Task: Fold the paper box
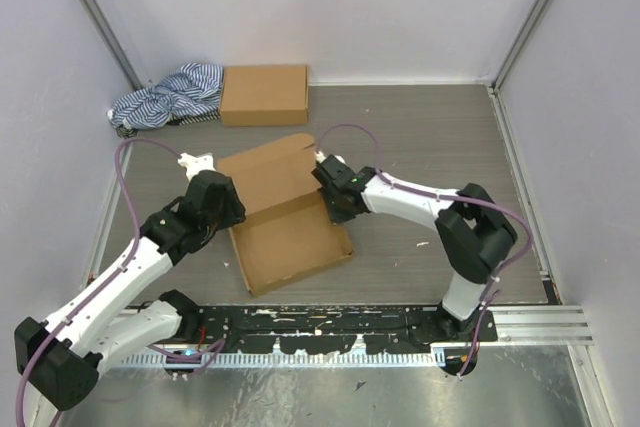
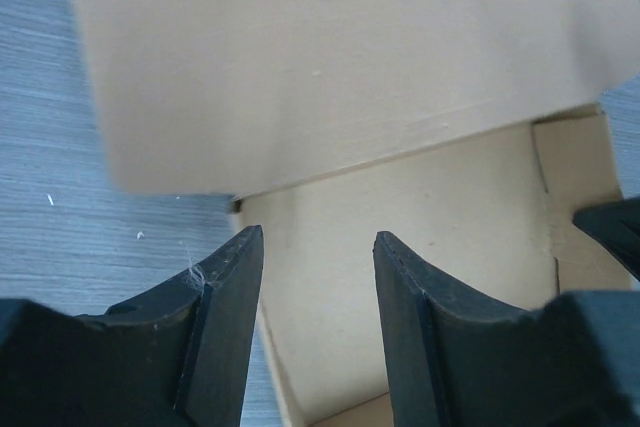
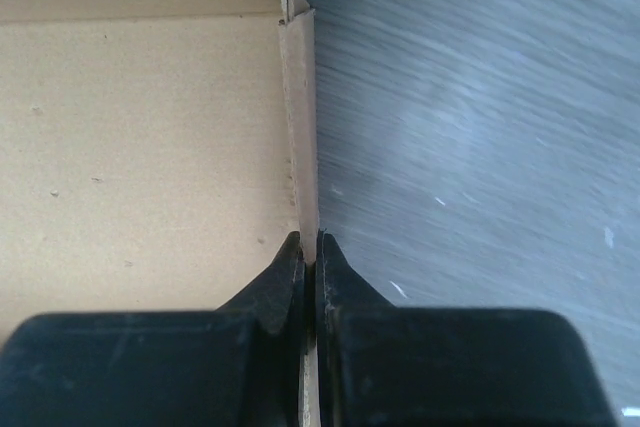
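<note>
The paper box [image 1: 290, 237] is a brown cardboard mailer lying in the middle of the table, its lid flap [image 1: 265, 172] raised at the back. My left gripper [image 1: 228, 209] is open at the box's left side; in the left wrist view its fingers [image 2: 228, 297] straddle the left wall, with the box floor [image 2: 470, 207] between them and the lid [image 2: 330, 57] above. My right gripper [image 1: 330, 202] is shut on the box's right side wall [image 3: 300, 117], pinching the thin cardboard edge; the box floor [image 3: 140, 147] lies left of it.
A second compact brown box [image 1: 265, 94] stands at the back, with a blue-and-white striped cloth [image 1: 170, 95] to its left. Grey walls close in the table on three sides. A metal rail [image 1: 350, 332] runs along the near edge by the arm bases.
</note>
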`<action>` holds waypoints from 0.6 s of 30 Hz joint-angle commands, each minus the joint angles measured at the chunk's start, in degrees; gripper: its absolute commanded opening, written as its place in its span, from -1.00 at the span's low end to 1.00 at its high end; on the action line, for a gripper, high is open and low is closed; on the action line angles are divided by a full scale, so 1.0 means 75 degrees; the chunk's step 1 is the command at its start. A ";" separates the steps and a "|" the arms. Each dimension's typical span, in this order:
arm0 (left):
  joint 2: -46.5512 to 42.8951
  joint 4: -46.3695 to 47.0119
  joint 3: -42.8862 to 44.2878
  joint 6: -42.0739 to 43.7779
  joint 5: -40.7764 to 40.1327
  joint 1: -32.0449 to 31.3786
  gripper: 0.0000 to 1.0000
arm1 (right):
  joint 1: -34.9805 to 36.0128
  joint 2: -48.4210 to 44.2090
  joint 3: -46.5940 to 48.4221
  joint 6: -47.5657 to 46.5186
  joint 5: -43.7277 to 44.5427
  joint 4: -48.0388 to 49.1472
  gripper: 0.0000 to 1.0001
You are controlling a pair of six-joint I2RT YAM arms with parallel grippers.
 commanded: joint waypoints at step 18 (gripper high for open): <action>0.3273 0.0508 0.2324 0.0488 0.1087 0.1348 0.20 | -0.1364 -0.2902 -0.1125 0.1291 0.1278 0.0257 0.96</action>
